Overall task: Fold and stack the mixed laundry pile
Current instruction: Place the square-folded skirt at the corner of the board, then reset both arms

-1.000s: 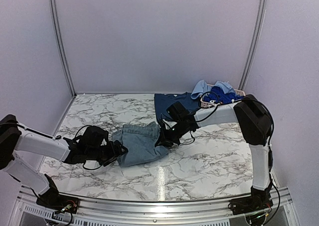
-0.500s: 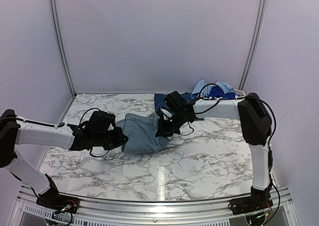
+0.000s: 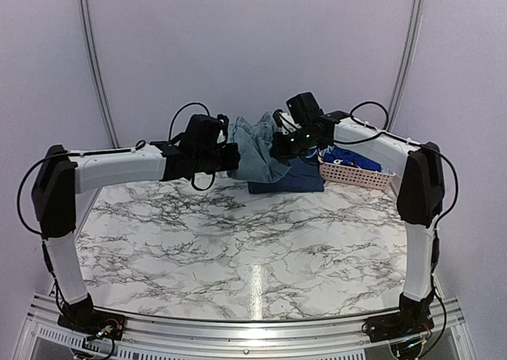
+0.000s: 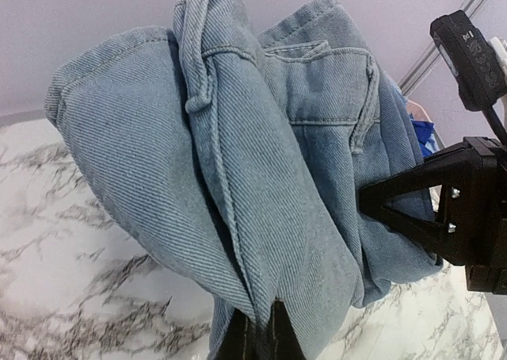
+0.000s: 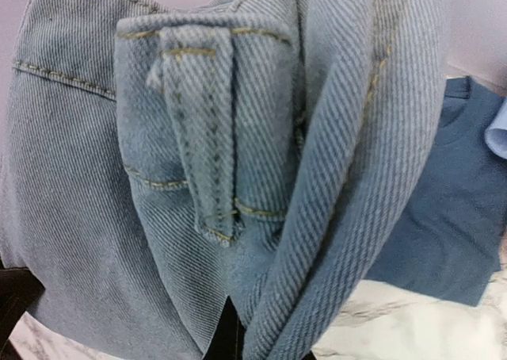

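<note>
We hold the folded denim piece aloft, left hand and right hand each clamped on one end; the navy shirt lies just below, slightly rightward.

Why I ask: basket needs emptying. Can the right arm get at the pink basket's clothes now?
Probably not yet: the right gripper is shut on the denim piece, though the basket lies close.
</note>
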Available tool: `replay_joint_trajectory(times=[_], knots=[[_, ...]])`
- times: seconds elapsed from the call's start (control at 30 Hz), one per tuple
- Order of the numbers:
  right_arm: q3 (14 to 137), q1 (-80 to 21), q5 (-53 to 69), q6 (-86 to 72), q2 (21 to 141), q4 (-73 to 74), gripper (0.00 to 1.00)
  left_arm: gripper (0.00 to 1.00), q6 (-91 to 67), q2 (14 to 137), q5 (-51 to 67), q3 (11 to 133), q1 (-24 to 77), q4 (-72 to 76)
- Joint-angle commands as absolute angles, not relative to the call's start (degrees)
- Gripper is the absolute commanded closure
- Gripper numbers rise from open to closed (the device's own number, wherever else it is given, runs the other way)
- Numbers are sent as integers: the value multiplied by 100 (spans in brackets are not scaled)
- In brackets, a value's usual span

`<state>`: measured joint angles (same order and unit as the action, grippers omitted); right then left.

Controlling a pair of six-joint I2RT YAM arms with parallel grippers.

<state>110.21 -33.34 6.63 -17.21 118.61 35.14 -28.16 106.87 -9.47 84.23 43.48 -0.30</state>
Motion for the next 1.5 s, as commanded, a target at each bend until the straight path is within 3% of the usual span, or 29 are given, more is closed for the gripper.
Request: replay_joint_trajectory(times=[0.0,0.23,0.67,0.7,0.77,0.9,0.93,1.0,1.1,1.47], knots=[[11230,-2907,312,-1225,11758,3165,100,100,-2107,11760,-595,9734,4284,16],[11430,-2494,303,-984,12337,2633,100,100,-2143,13487,-200,11596,4112,115],[11933,-2099,189,-739,13584,2615,99,100,-2944,14890,589,12493,3753,395],[11987,-2093,101,-690,13640,2649,88,100,-3012,14932,636,12491,3719,400],[12185,-2087,-213,-614,13736,2759,63,78,-3075,14931,697,12477,3672,383],[12691,-2083,-631,-400,13726,2956,36,13,-2886,14507,350,12250,3641,274],[12815,-2073,-751,-355,13691,3000,28,3,-2805,14354,274,12180,3627,260],[13005,-2074,-991,-283,13558,3058,14,1,-2688,14050,55,12083,3581,147],[13026,-2074,-1262,-160,13196,3034,2,1,-2592,13517,-189,11791,3458,14],[12465,-2073,-563,-516,11511,3310,1,1,-2569,10865,-259,10112,2906,-495]])
